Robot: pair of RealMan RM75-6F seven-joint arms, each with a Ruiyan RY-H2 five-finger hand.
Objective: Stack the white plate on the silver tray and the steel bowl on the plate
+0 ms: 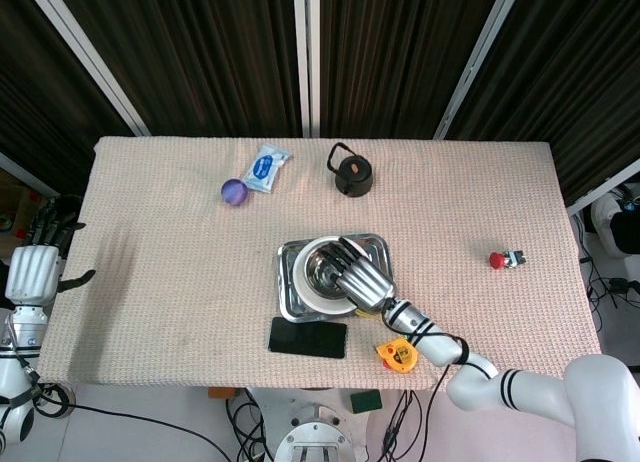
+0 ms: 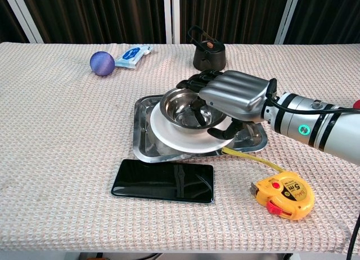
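The silver tray (image 1: 379,246) (image 2: 141,145) lies at the table's front middle with the white plate (image 1: 304,288) (image 2: 175,138) on it. The steel bowl (image 1: 322,270) (image 2: 178,107) sits low over the plate, slightly tilted; I cannot tell whether it touches it. My right hand (image 1: 362,282) (image 2: 234,95) grips the bowl's right rim, with fingers curled inside and the thumb below. Seen only in the head view, my left hand (image 1: 34,269) hangs off the table's left edge, fingers apart and holding nothing.
A black phone (image 1: 307,337) (image 2: 163,181) lies in front of the tray, a yellow tape measure (image 1: 397,354) (image 2: 283,195) to its right. Behind the tray stands a black kettle (image 1: 351,174) (image 2: 208,54), with a purple ball (image 1: 234,191) (image 2: 102,63) and a packet (image 1: 266,167) at the back left. A red toy (image 1: 505,259) lies right.
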